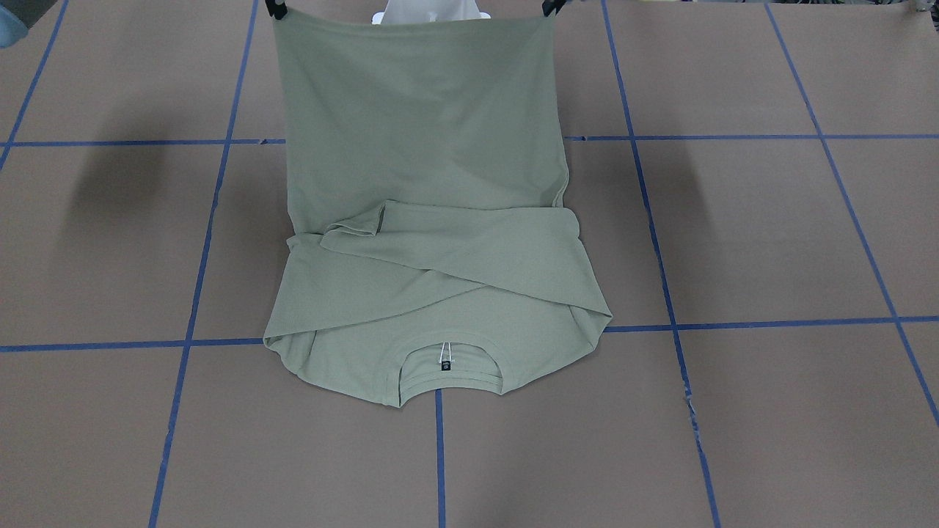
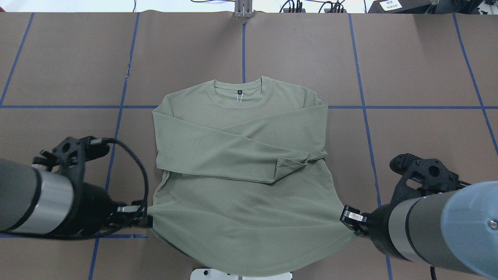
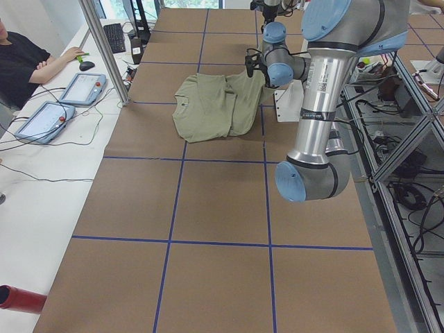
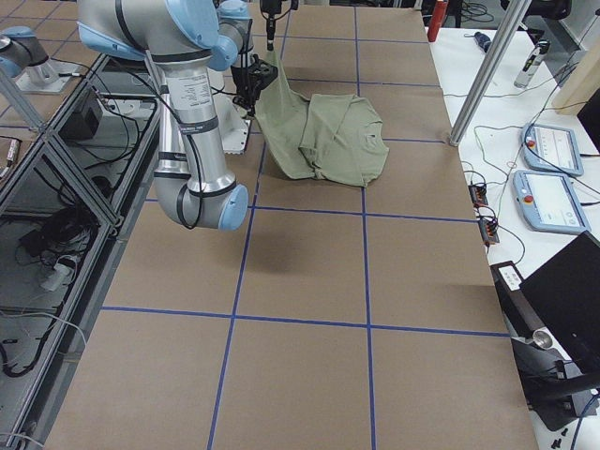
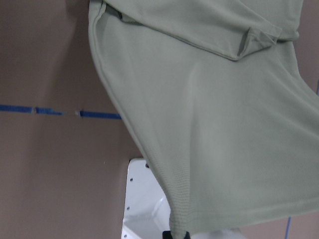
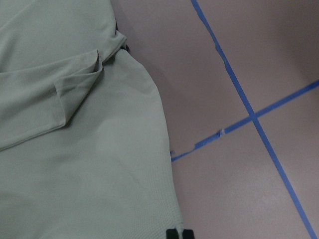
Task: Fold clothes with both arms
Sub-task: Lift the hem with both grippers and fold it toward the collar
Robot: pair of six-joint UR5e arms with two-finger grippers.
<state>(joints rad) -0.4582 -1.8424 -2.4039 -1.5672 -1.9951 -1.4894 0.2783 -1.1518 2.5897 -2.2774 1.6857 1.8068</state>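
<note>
- The table (image 2: 428, 58), covered in brown paper, is carrying a grid of blue tape lines (image 2: 243, 50); one line is running straight away from the robot under the middle of the garment.
- The shirt (image 2: 241, 194) is lying with its long axis along that line. Its neck end is resting flat on the far side, while its hem is hanging stretched in the air at the robot's edge.
- The two sleeves (image 2: 233, 155) are lying crossed over the chest, between the raised hem and the neck. One cuff (image 2: 290, 163) is sticking up in a small fold and is likely the only thing to snag on.
- The white base (image 1: 433, 11) is sitting just behind and below the lifted hem.
- The left gripper (image 2: 147, 221) is pinching the hem corner on its own side, jaws closed on the cloth.
- The right gripper (image 2: 347, 217) is doing the same at the opposite corner. The two are sitting level, so neither is nearer the neck.
- The collar (image 2: 237, 83) is lying straight ahead of both grippers and well apart from them, so the fold is probably calling for an even forward carry.
- The dark label (image 2: 240, 92) is showing inside the collar.
</note>
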